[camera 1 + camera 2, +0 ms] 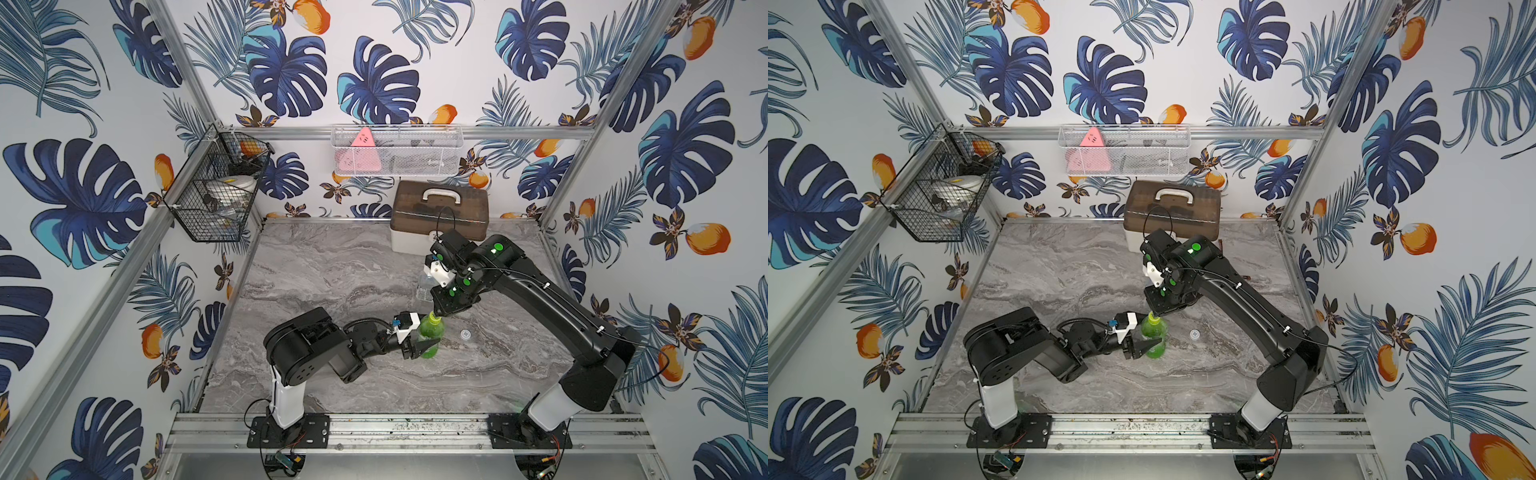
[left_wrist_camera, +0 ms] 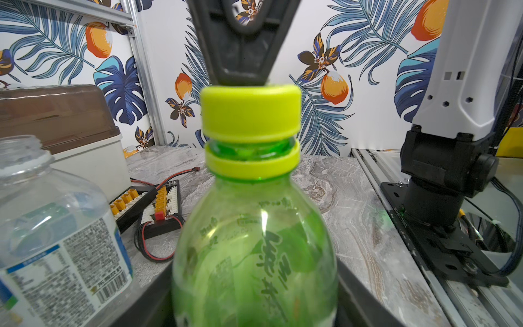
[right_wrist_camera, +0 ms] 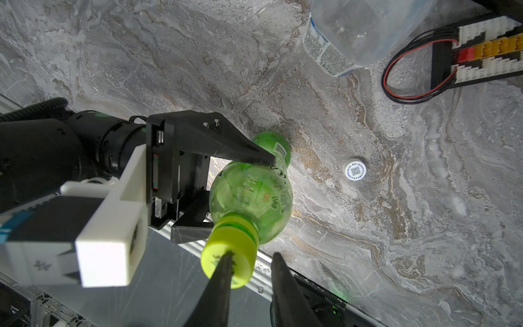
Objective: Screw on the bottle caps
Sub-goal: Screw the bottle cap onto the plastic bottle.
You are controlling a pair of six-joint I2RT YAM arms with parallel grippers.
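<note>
Green bottle [image 3: 252, 195], upright on the worktop [image 1: 332, 270] with the whitish cap [image 1: 466, 333] at its 3 o'clock, likely light and slippery, is clamped by the left tool [image 1: 427, 345]; the right tool [image 3: 252, 254], slightly parted and empty, rests one finger on the yellow-green cap [image 2: 250, 109], best pinched across its skirt.

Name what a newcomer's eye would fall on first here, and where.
A translucent bright green plastic bottle stands mid-table, clamped by the left gripper, with a round yellow-green plastic cap on its neck and one finger of the right gripper on top. Beside it a small whitish round plastic cap lies loose on the grey marbled tabletop; farther back stands an uncapped clear plastic bottle.
</note>
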